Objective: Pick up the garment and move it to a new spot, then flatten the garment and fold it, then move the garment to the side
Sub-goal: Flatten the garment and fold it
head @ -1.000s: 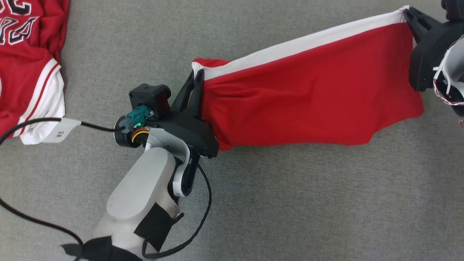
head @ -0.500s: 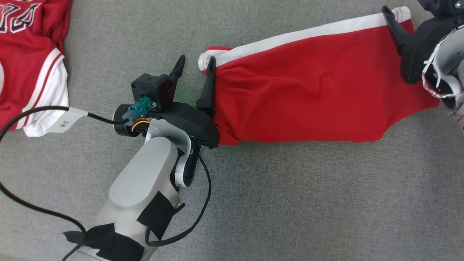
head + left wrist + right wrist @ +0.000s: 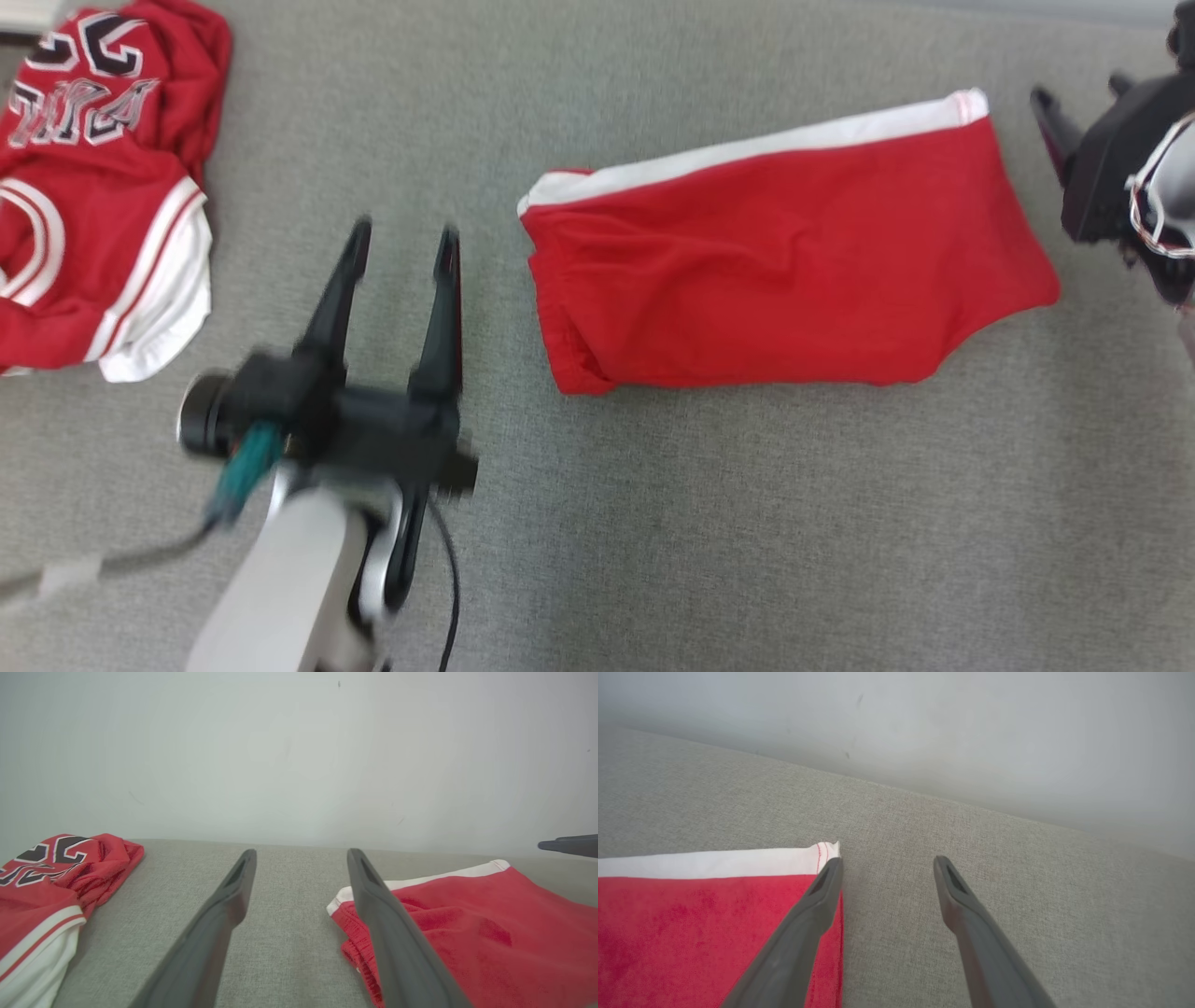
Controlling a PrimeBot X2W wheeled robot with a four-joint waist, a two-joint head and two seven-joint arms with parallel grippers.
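The garment (image 3: 784, 271) is red with a white stripe along its far edge and lies folded flat on the grey fabric surface (image 3: 747, 523). My left gripper (image 3: 405, 230) stands open a short way left of the garment's left end, touching nothing; in the left wrist view the left gripper (image 3: 301, 854) shows bare surface between its fingers, with the garment (image 3: 490, 924) to the right. My right gripper (image 3: 1076, 89) is open just beyond the garment's far right corner. The right wrist view has the right gripper (image 3: 888, 859) empty, its left finger over the edge of the garment (image 3: 691, 924).
A crumpled red and white jersey (image 3: 93, 233) with dark lettering lies at the far left, also visible as the jersey (image 3: 42, 882) in the left wrist view. A pale wall (image 3: 299, 756) rises behind the surface. A black cable (image 3: 453, 597) hangs from my left arm.
Both grippers opened and let go of the garment's two far corners. The left arm drew back to the left, now blurred. The garment settled flat. The head camera also shifted.
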